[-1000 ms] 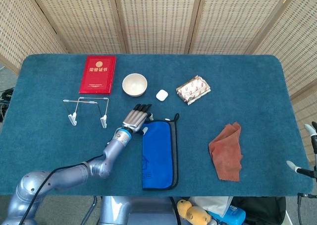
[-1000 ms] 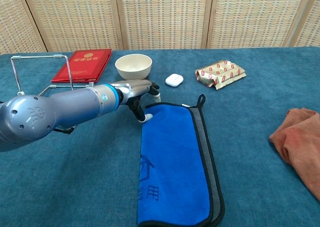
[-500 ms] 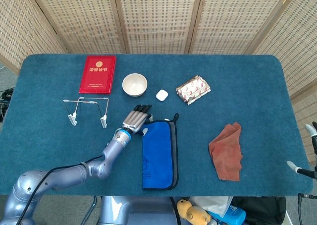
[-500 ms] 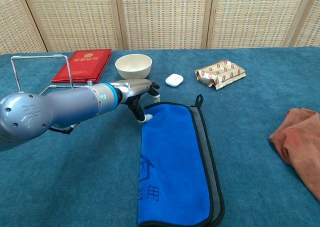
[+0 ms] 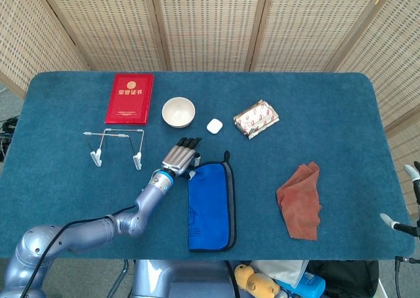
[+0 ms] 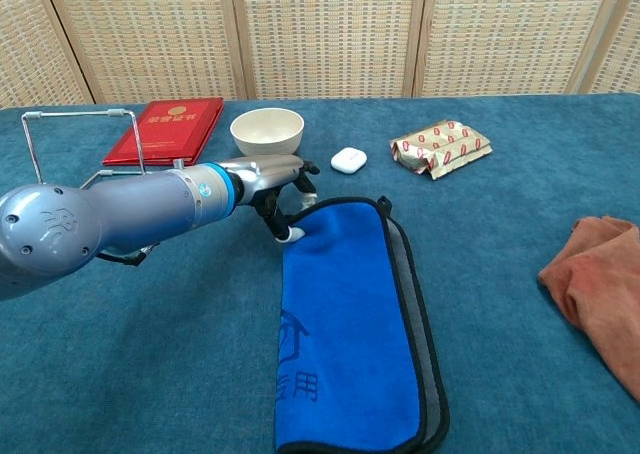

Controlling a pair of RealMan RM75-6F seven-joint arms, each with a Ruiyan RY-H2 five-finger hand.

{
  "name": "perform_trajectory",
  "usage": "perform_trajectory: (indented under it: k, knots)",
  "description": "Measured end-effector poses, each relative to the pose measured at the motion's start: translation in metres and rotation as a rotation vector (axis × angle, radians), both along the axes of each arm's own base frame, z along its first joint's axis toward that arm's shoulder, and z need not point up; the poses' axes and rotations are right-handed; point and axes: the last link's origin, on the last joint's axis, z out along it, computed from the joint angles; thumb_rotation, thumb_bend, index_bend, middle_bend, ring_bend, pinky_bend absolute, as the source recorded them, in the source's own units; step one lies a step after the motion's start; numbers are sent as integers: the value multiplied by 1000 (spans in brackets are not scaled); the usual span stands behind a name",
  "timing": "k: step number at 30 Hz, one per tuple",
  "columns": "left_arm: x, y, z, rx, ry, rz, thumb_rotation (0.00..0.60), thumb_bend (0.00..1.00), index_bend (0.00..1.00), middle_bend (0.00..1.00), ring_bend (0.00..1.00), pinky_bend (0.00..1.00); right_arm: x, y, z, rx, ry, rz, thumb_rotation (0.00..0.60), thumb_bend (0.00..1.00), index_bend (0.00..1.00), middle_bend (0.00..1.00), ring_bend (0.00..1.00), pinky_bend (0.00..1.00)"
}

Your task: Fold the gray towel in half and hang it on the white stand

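Observation:
The towel (image 5: 210,203), blue on top with a gray layer showing along its right edge, lies folded lengthwise at the table's front centre. My left hand (image 5: 180,159) is at its far left corner. In the chest view the left hand (image 6: 275,179) pinches that corner between thumb and fingers, and the far edge of the towel (image 6: 345,334) curls up off the table. The white wire stand (image 5: 117,144) is upright to the left of the hand. Of my right hand (image 5: 400,199) only spread fingertips show at the right edge, with nothing in them.
A red booklet (image 5: 129,98), a white bowl (image 5: 178,111), a small white case (image 5: 214,126) and a patterned packet (image 5: 256,119) sit along the back. An orange cloth (image 5: 302,199) lies crumpled at the right.
The towel's far edge has lifted and bunched toward the left hand, and its corner loop has shifted left. The hand itself has barely moved.

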Motion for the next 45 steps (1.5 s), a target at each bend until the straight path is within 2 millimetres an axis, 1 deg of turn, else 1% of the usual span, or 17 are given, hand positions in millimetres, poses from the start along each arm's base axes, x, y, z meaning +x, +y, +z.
perform_trajectory:
  k: [2,5,9,15,16,18,22,28,30,36,40,45]
  knots:
    - [1,0,1,3,-8,-2,600,670,782,0,0,0,0,0,0,-1,-1,0,600,0,0,0,0,0]
    - [3,1,4,10,-21,-9,600,704,796,0,0,0,0,0,1,-2,-2,1,600,0,0,0,0,0]
    - [8,5,13,32,-40,-26,600,712,811,0,0,0,0,1,1,-4,-4,2,600,0,0,0,0,0]
    - [20,12,38,79,-66,-71,600,712,815,0,0,0,0,1,2,-6,-10,3,600,0,0,0,0,0]
    - [24,14,47,95,-68,-89,600,712,815,0,0,0,0,1,3,-7,-11,4,600,0,0,0,0,0]
    - [28,16,58,113,-68,-108,600,714,816,0,0,0,0,2,3,-8,-14,6,600,0,0,0,0,0]
    - [36,22,91,182,-47,-172,600,713,817,0,0,0,1,2,4,-9,-17,10,600,0,0,0,0,0]
    - [44,28,140,309,0,-238,600,711,817,0,0,0,2,4,5,-10,-23,17,600,0,0,0,0,0]
    - [45,30,153,338,2,-241,600,710,817,0,0,0,2,5,5,-10,-23,20,600,0,0,0,0,0]
    - [42,39,198,444,19,-243,600,694,816,0,0,0,2,6,6,-12,-22,23,600,0,0,0,0,0]
    - [36,45,228,504,15,-226,600,675,815,0,0,0,3,6,7,-18,-19,26,600,0,0,0,0,0]
    - [26,51,258,549,-10,-196,600,674,815,0,0,0,4,8,6,-20,-12,28,600,0,0,0,0,0]
